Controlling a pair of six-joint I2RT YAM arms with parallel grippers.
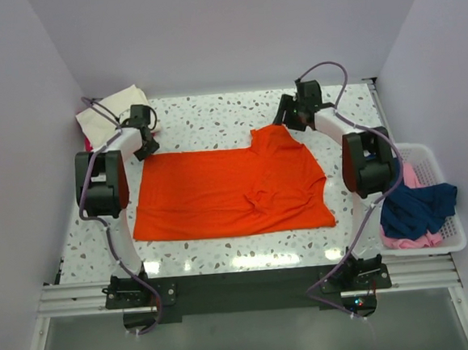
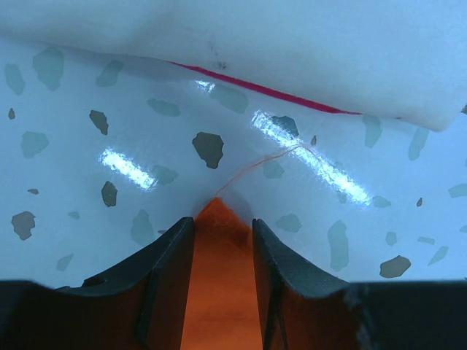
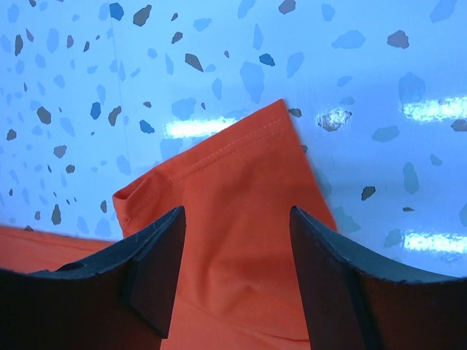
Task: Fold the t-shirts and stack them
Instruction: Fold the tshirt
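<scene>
Bare counter [image 1: 213, 116] lies open along the back between the left hand [image 1: 145, 152] and right hand [image 1: 285, 125], and a strip is free in front of the shirt [image 1: 231, 190]. Back left, a white pile [image 1: 113, 107] crowds the left hand — the basket [image 1: 458, 238] blocks the counter's right edge.

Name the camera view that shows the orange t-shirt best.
Top external: the whole orange t-shirt lies spread out. Left wrist shows only a corner between the left gripper's closing fingers; right wrist only a hemmed corner inside the open right gripper.
</scene>
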